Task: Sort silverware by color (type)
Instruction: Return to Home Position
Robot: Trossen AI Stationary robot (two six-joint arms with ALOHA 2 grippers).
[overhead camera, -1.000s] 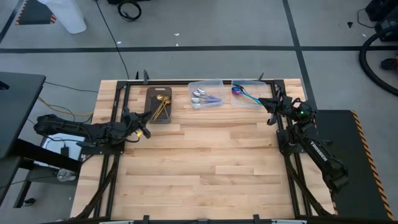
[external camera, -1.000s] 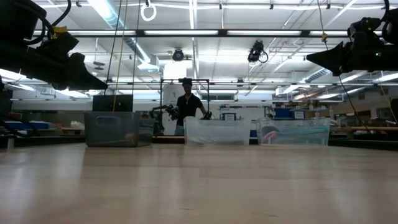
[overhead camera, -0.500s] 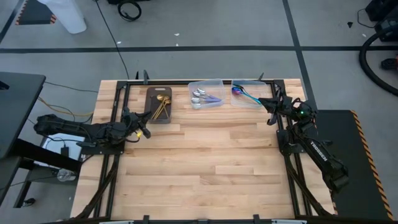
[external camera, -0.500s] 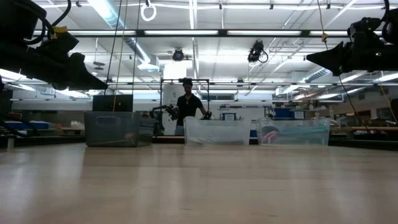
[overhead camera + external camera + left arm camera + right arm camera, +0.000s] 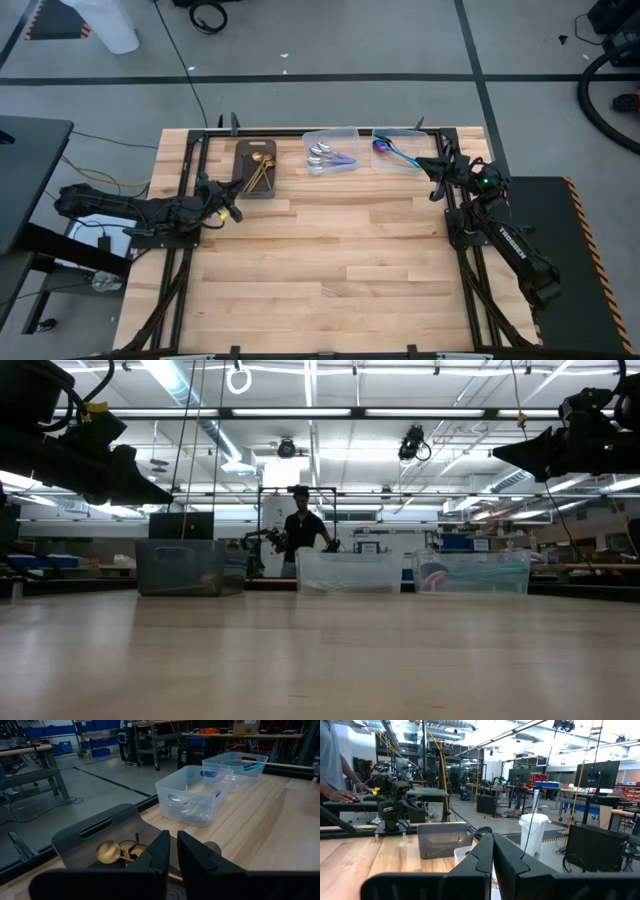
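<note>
Beside the dark tray [image 5: 243, 160], left gripper [image 5: 230, 190] sits slightly open; right gripper [image 5: 436, 170], well apart from it, pressed together. Spoons [image 5: 262, 172] look sorted; only homing remains.

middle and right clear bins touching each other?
Apart. The high view shows a strip of bare table between the middle clear bin and the right clear bin; the low view shows the same gap.

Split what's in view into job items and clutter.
Job: gold spoons, dark tray; silver spoons, middle clear bin; iridescent spoons, right clear bin; left gripper, right gripper.
Clutter: white drum, cable coil on floor; person beyond table.
</note>
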